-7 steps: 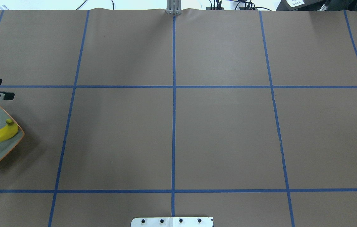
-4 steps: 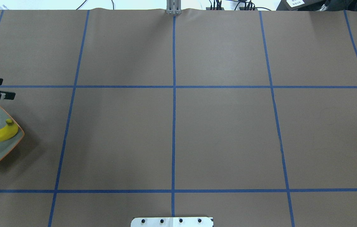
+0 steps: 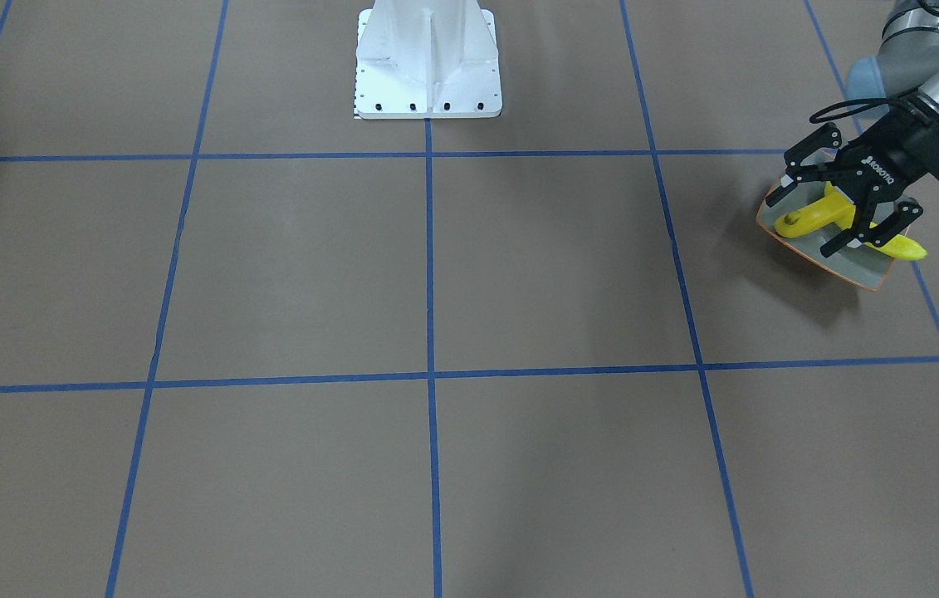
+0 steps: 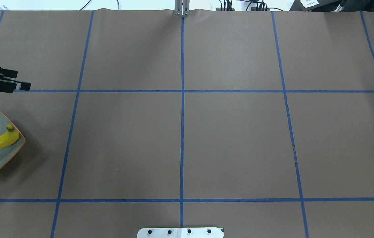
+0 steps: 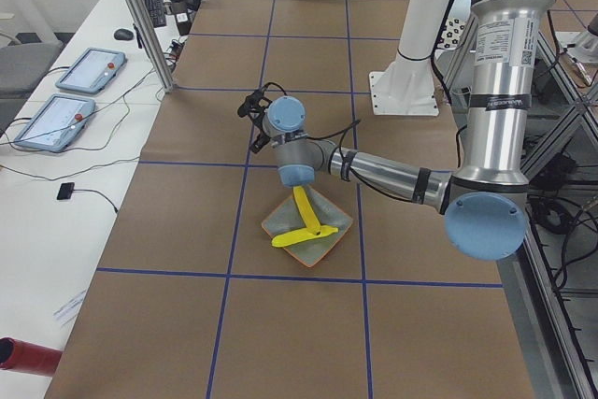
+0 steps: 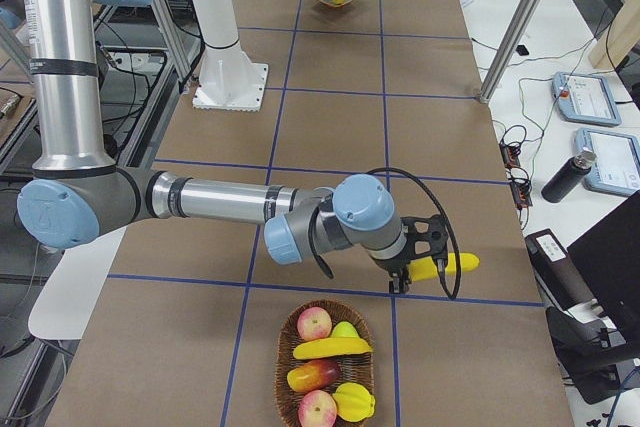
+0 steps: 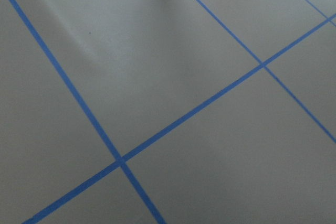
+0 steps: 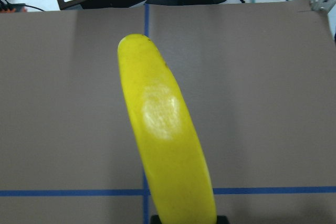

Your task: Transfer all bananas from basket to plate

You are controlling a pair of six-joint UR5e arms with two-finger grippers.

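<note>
The brown table (image 4: 233, 138) is ruled into squares by blue tape (image 4: 182, 99), and one white pedestal (image 3: 427, 58) stands at its robot side. Two arms reach over it. The left gripper (image 3: 801, 223), marked ROBOTIQ on its black body, hangs over the plate (image 3: 851, 270) with its jaws spread wide and nothing between them. The right gripper (image 6: 418, 259), over the table just beyond the one wicker basket (image 6: 285, 347), has its jaws closed on the end of the held banana (image 8: 163, 129), which juts forward above a tape crossing. The fingers themselves barely show. There are four bananas in all. Two lie crossed on the plate, one (image 5: 305, 212) over the other (image 5: 297, 237). One is in the right gripper, and a last banana (image 6: 330, 347) lies across the basket among two apples (image 6: 314, 323) and other fruit. Two tablets (image 5: 92, 69) sit on the side bench.
</note>
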